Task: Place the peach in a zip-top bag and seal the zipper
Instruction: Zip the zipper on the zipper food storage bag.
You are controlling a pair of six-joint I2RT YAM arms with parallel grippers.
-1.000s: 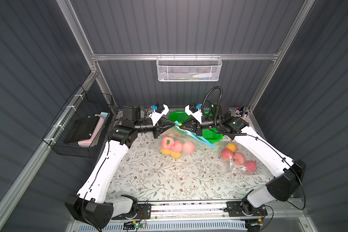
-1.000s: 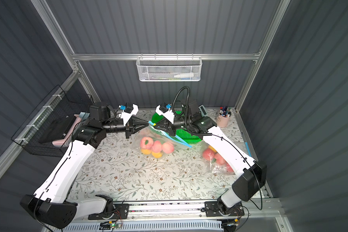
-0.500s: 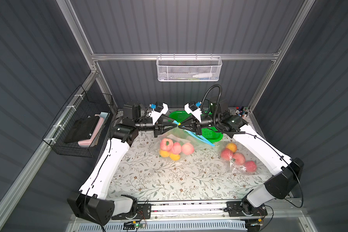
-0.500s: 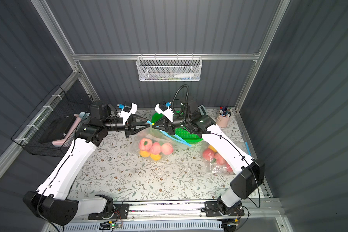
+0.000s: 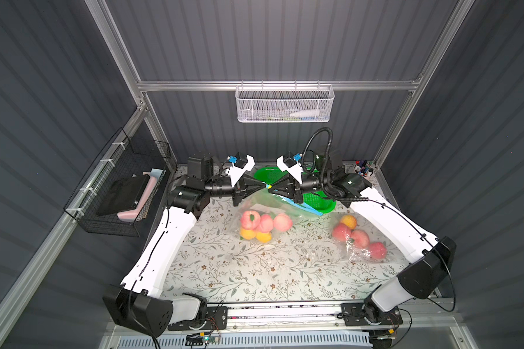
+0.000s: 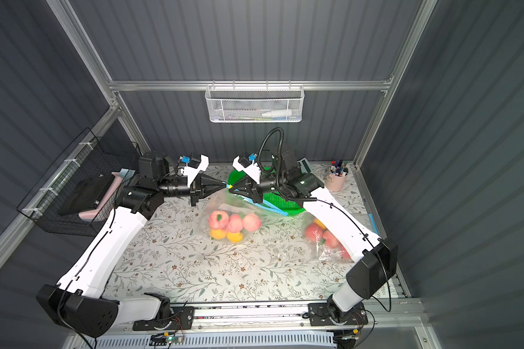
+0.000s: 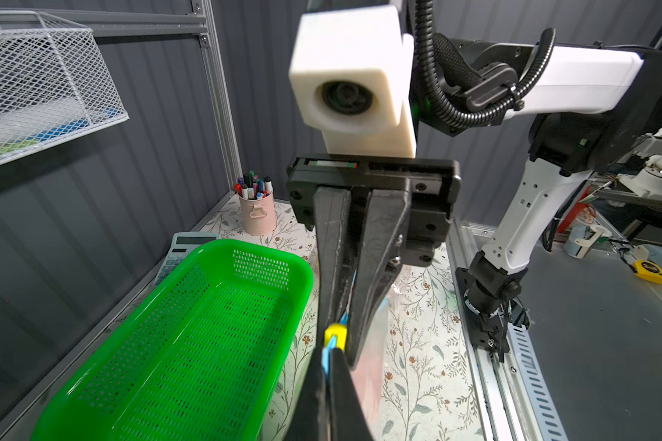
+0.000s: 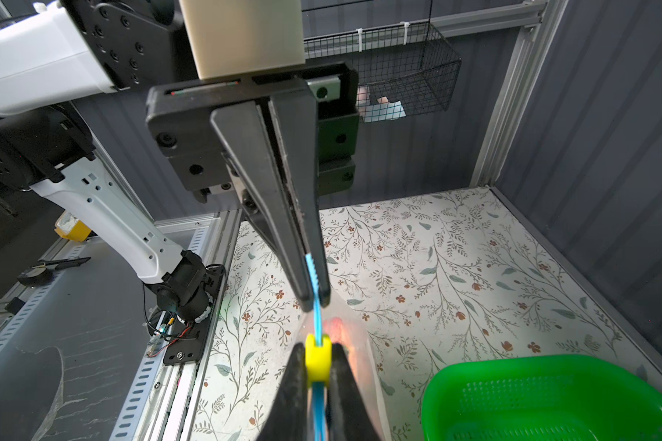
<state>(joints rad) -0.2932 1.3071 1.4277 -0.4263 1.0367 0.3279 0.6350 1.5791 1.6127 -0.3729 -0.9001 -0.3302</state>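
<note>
Left gripper [image 5: 261, 184] is seen pressed together on the end of the blue zipper track [image 8: 314, 275], and the right gripper [image 5: 271, 189] is pinched on the yellow slider [image 8: 318, 361] just beside it. The two tips are almost touching, raised above the table [image 5: 254, 272] well away from its rear edge and about midway between its side edges. The zip-top bag [image 5: 265, 204] is hung from this double grip. The peaches [image 5: 265, 223] are gathered with some yellow fruit in its lower end. Whether that end is rested on the table cannot be told, nor can it be told how much of the zipper is sealed.

The film is judged thin, limp and slippery, so it is likely to crumple or slide if clamped directly. The fruit load is judged to drag on the mouth. Hold is best taken where it is now, on the stiffer track and the hard slider. The track end should be kept taut as a counter-hold while the slider is drawn along.
</note>
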